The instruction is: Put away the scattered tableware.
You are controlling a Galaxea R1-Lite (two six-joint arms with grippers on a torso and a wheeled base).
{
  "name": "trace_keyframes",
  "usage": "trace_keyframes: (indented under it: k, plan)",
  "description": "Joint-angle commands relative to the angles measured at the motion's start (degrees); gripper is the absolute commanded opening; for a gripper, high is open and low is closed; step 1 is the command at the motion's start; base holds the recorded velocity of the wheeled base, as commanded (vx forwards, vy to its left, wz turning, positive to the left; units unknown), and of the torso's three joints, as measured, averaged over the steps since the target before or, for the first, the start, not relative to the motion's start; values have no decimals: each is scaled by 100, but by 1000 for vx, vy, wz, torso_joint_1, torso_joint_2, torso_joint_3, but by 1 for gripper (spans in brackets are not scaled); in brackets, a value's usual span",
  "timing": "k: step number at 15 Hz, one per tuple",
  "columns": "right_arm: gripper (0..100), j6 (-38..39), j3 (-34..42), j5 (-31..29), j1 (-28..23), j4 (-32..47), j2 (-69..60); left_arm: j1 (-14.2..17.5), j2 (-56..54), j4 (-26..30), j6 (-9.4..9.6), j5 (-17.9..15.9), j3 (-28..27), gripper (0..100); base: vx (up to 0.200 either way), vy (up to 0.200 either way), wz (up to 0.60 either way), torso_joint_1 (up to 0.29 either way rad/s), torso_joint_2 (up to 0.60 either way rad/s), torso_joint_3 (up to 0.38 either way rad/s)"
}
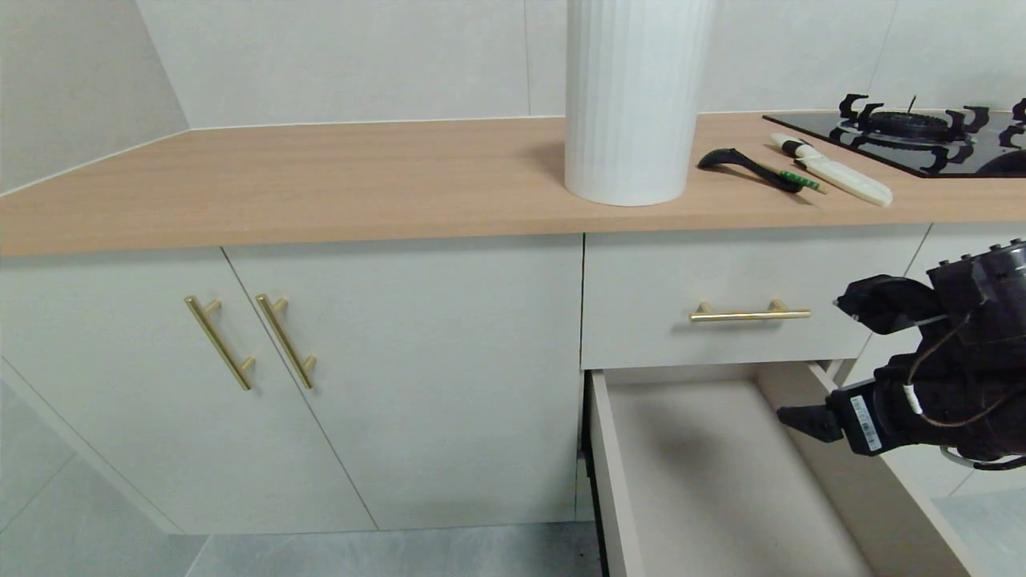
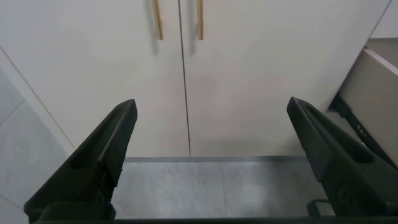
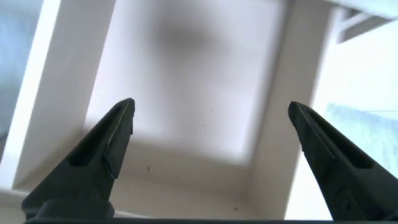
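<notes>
Tableware is all up on the counter (image 1: 321, 184) at the right end; a black spoon (image 1: 745, 168) and a white-bladed knife (image 1: 842, 178) lie side by side between the tall white vase (image 1: 629, 104) and the hob (image 1: 922, 136); a small green thing (image 1: 804, 180) sits right between them, touching or nearly touching the spoon's handle end; can't tell what it is.

Below that spot the top drawer (image 1: 721, 280) is closed, gold handle and all; the drawer (image 1: 705, 481) under it is pulled out, nothing inside but its bare bottom.

Right gripper (image 1: 811, 359) hangs at the right side of that pulled-out drawer, just above it; jaws spread wide with nothing between them; its wrist view looks past the right gripper (image 3: 210, 106) straight down onto the drawer's pale bottom and side walls.

Left gripper (image 2: 211, 102) is down low facing the two cupboard doors (image 2: 186, 74) with the gold handles, grey floor (image 2: 205, 186) beneath; jaws released wide too, holding nothing; well apart from the spoon and knife.
</notes>
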Motion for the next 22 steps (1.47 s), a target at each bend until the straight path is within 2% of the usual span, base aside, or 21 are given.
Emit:
trace_keyframes:
  k: [1, 8, 12, 22]
  plan:
    - [100, -9, 66, 3, -64, -46, -299, -1, 9, 1, -3, 4, 2, 100, 0, 0, 0, 0, 0, 0]
    - [100, -18, 92, -24, -55, -161, -308, 7, 9, 1, -3, 4, 2, 100, 0, 0, 0, 0, 0, 0]
    - [100, -27, 127, -33, -55, -161, -343, -1, 9, 1, -3, 4, 2, 100, 0, 0, 0, 40, -212, -209]
    - [100, -27, 127, -33, -55, -161, -370, -1, 9, 1, -3, 4, 2, 100, 0, 0, 0, 178, -482, -289]
